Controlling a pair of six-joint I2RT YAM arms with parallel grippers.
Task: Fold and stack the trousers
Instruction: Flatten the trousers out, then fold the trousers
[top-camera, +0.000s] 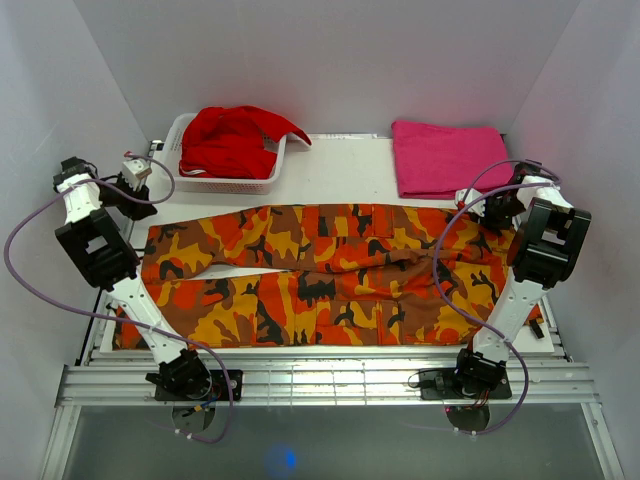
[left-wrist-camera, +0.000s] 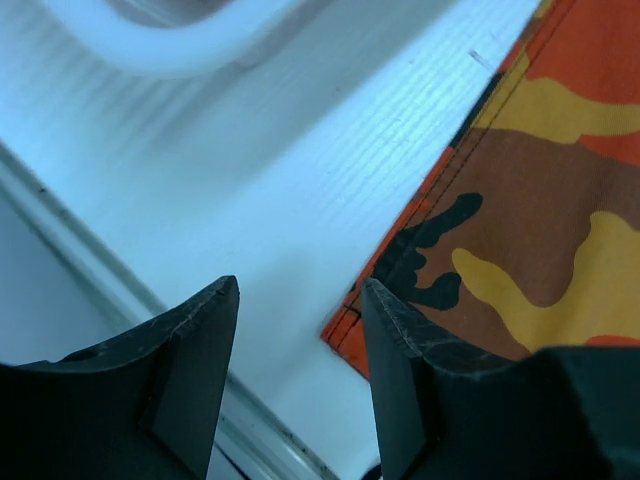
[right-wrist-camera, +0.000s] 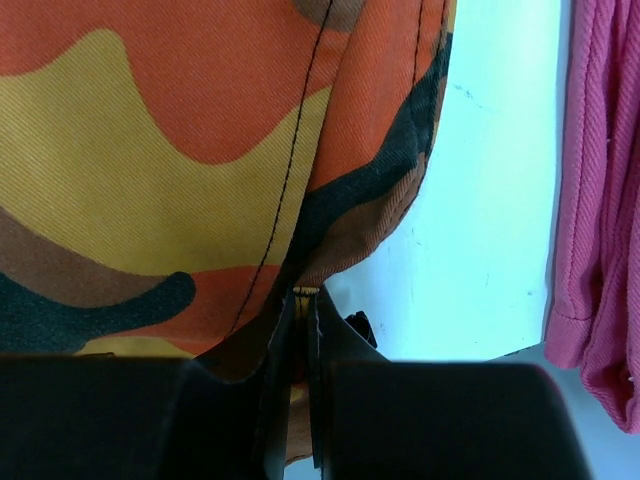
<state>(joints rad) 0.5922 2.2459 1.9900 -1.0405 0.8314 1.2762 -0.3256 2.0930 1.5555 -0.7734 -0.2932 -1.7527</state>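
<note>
The camouflage trousers lie spread flat across the table, legs to the left, waist to the right. My left gripper is open just off the far leg's hem corner, above the bare table; it holds nothing. My right gripper is shut on the trousers at the far right waist corner, with the cloth edge pinched between its jaws and the fabric stretching away from it.
A white basket with a plain red garment stands at the back left, its rim near my left gripper. A folded pink cloth lies at the back right, also in the right wrist view.
</note>
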